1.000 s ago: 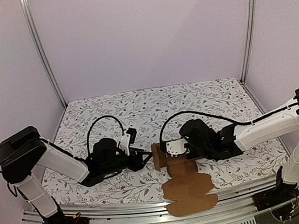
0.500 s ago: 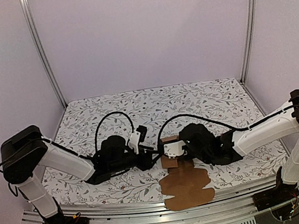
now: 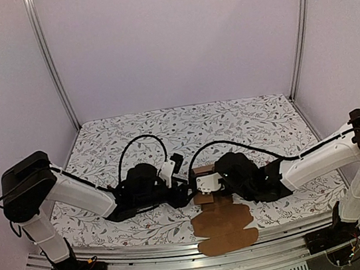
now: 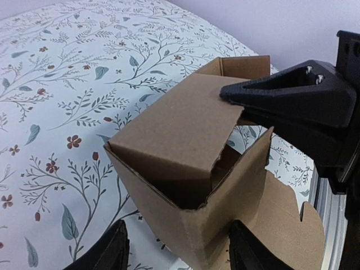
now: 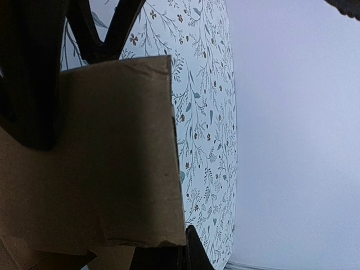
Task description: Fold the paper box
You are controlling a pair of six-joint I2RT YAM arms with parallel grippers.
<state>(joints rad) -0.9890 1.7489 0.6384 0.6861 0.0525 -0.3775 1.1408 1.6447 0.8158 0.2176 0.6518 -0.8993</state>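
The floral-clothed table (image 3: 232,121) lies open across its far half, out to both side walls. The paper box (image 4: 180,140) stands half-formed at the near centre, its flat scalloped flap lying over the table's near edge. The left gripper (image 4: 177,250) is spread either side of the box's left corner, gripping nothing. The right gripper (image 4: 232,94), closed to a point, touches the top flap's edge.

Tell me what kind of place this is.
Probably a robot lab test booth: plain walls framed by aluminium rails, a floral-clothed table, and two bolted-down robot arms handling a paper box.
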